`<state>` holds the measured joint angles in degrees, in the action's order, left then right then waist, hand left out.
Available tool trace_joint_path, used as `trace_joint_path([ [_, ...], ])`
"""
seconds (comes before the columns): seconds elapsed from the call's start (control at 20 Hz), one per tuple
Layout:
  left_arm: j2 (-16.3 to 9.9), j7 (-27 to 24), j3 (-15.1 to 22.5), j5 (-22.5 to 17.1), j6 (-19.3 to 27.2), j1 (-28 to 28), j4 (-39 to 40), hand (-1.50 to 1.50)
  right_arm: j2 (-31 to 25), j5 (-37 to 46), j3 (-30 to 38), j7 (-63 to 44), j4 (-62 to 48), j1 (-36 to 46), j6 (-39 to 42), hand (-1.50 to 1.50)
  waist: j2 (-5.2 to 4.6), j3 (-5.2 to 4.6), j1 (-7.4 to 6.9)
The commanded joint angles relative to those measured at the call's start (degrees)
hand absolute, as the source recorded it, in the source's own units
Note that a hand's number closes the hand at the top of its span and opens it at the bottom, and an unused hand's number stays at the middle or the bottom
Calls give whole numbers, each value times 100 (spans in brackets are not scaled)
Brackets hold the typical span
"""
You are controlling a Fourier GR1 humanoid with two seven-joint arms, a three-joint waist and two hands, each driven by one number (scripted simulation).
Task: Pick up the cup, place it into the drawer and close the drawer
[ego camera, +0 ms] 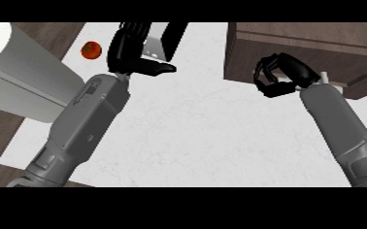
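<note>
No cup can be made out. The drawer (301,43) is seen at upper right, with the right robot hand (281,75) curled empty against its front. The left robot hand (132,48) is held open over the white table (208,126), beside a tomato (91,50)

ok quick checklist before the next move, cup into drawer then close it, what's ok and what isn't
1. Cup located: cannot tell; no cup shows clearly on the white counter.
2. Left hand free: cannot tell; its fingers reach up over a dark and pale object, with the thumb out to the right.
3. Right hand free: cannot tell; its fingers are curled at the lower edge of the brown drawer unit, and anything inside them is hidden.
4. Drawer closed: cannot tell from this view.
5. Stray items: ok; the red tomato lies left of the left hand, apart from both hands.
</note>
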<state>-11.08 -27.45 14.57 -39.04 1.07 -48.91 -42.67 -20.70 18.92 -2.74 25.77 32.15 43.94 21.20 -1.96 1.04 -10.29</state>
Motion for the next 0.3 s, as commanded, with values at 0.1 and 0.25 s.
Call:
trace_joint_path([
  [0.1,-122,27,-82,-95,-158,83,-93,-150,-796,-60,528,-495,-110,1000,-447,150,-85,-95,-222],
  [0.25,-121,18,-33,-71,-200,175,-139,-150,-822,-121,553,-492,-47,908,-388,150,-73,-90,-237],
])
